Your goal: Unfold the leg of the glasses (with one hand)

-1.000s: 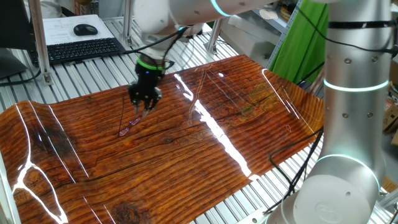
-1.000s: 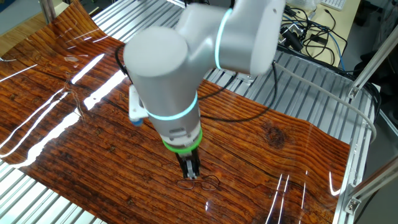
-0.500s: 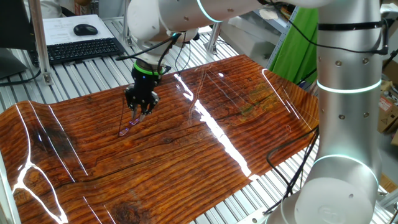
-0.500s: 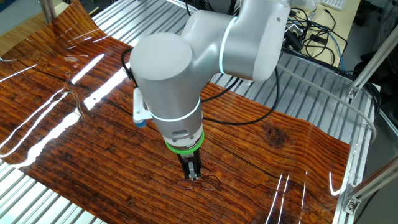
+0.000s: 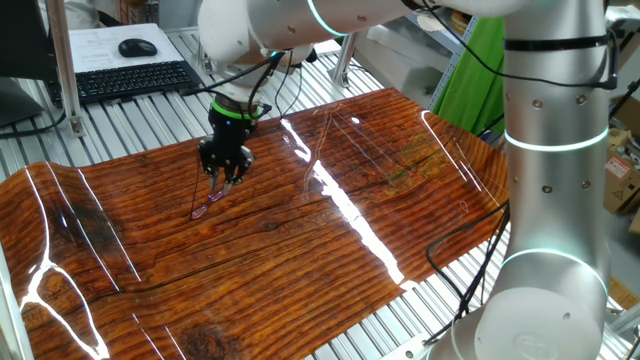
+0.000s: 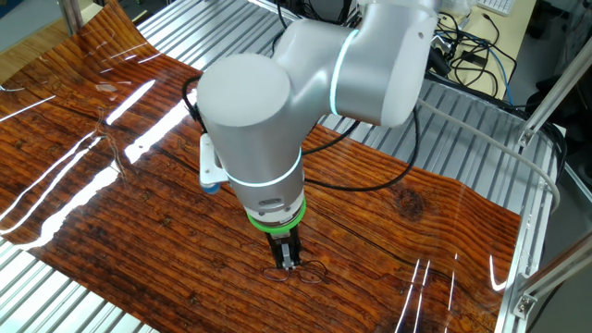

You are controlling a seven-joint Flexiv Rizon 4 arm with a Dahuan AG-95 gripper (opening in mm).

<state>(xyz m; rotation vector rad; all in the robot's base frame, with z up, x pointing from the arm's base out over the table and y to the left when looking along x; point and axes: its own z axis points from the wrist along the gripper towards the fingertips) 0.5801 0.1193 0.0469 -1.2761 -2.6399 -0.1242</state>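
The glasses (image 5: pixel 208 205) are tiny pinkish-purple wire spectacles lying flat on the wood-grain mat (image 5: pixel 300 250). In the other fixed view their two clear lenses (image 6: pixel 298 273) show just in front of the fingertips. My black gripper (image 5: pixel 222 181) points straight down, with its tips just over the glasses' right end. In the other fixed view the gripper (image 6: pixel 289 262) has its fingers pressed close together on the thin wire of the leg. The leg itself is too fine to make out between them. A hair-thin dark line (image 5: pixel 195 190) runs up from the glasses' left end.
Long white glare streaks (image 5: pixel 340 200) cross the glossy mat. A keyboard (image 5: pixel 130 78) and mouse (image 5: pixel 137 47) sit at the back left on the slatted metal table. The arm's thick silver column (image 5: pixel 555 180) stands at the right, with black cables (image 5: pixel 470 250) hanging beside it.
The gripper has barely moved, staying down at the glasses with fingers together. The glasses have hardly moved.
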